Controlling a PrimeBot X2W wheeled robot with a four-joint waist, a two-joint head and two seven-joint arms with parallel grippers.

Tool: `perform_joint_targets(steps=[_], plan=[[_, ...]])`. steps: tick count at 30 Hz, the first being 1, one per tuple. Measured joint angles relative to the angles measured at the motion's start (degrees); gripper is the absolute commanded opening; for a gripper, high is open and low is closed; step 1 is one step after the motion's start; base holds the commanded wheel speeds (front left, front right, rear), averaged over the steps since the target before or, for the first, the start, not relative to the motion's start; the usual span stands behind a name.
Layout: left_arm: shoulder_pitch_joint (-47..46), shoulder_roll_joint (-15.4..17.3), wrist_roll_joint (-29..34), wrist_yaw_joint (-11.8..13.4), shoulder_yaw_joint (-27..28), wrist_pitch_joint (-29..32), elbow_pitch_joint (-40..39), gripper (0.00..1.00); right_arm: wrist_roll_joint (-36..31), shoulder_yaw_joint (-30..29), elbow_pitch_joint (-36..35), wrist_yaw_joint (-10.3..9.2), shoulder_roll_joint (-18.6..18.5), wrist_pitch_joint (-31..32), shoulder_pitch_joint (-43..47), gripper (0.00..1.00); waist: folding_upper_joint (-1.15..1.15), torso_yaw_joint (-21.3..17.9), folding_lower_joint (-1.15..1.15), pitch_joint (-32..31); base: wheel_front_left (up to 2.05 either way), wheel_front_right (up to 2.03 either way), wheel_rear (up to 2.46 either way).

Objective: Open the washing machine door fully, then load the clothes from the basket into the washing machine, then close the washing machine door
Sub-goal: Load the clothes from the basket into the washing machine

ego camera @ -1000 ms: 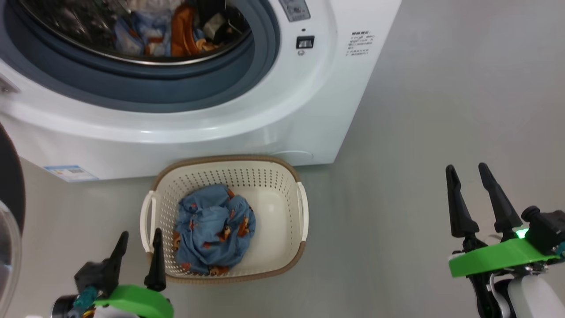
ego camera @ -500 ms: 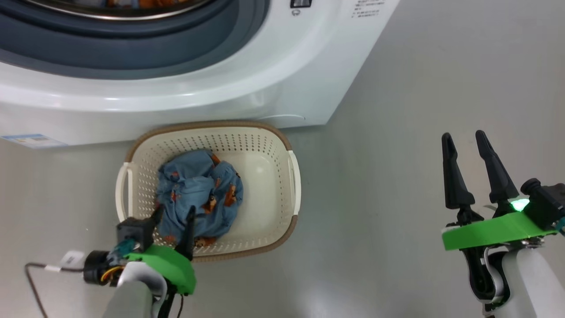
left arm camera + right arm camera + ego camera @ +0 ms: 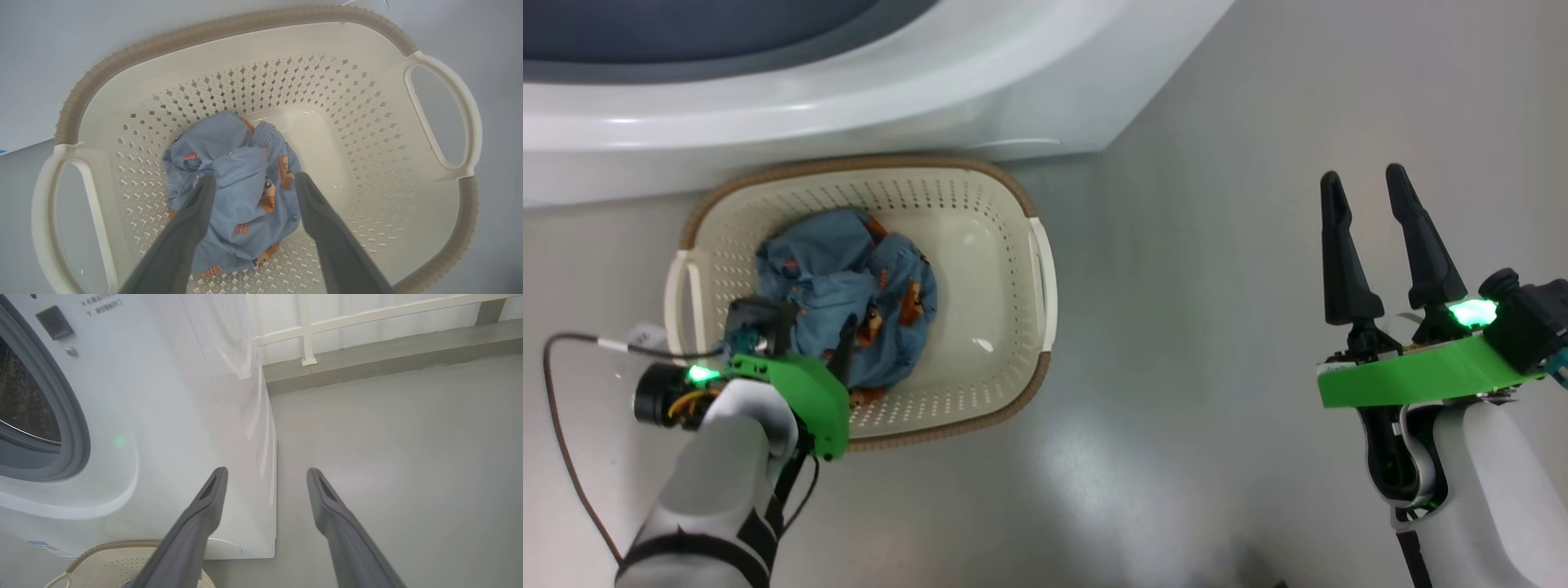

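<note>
Left gripper (image 3: 254, 179) coming down over the basket (image 3: 229, 28), fingers wide.
I see them either side of the crumpled light blue garment (image 3: 229, 163); the basket sits on the floor (image 3: 1217, 327) just beside the washing machine (image 3: 849, 98). Right gripper (image 3: 1363, 173) hangs well right, fingers wide, empty.

The basket (image 3: 1045, 286) sits on the floor (image 3: 1217, 343) just before the washer (image 3: 849, 98), a garment (image 3: 833, 269) lies in its left half with the left gripper (image 3: 255, 177) over it, fingers (image 3: 188, 228) either side, and the right gripper (image 3: 1362, 173) hangs well right of the basket.
</note>
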Motion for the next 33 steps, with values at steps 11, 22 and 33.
perform_joint_targets(steps=[11, 22, 33], plan=[[-7.3, 3.6, 1.2, 0.0, -2.5, 6.7, 3.2, 1.0, 0.0, 1.5, -1.0, 0.0, 1.1, 0.0, -3.8, 1.0, 0.0, -3.3, 0.0, 6.4, 0.0, 0.0, 0.0], [-10.9, 5.9, 1.7, 0.6, -4.2, 11.2, 3.7, 1.0, 0.0, 1.7, -2.3, 0.0, 1.4, 0.0, -4.8, 1.0, 0.0, -6.2, 0.0, 10.2, 0.0, 0.0, 0.0], [-11.3, 7.2, 1.9, 0.9, -6.1, 14.9, 3.7, 1.0, 0.6, 1.9, -3.8, 0.0, 1.6, 0.0, -6.0, 1.0, 0.0, -8.3, 0.0, 13.1, 0.0, 0.0, 0.0]])
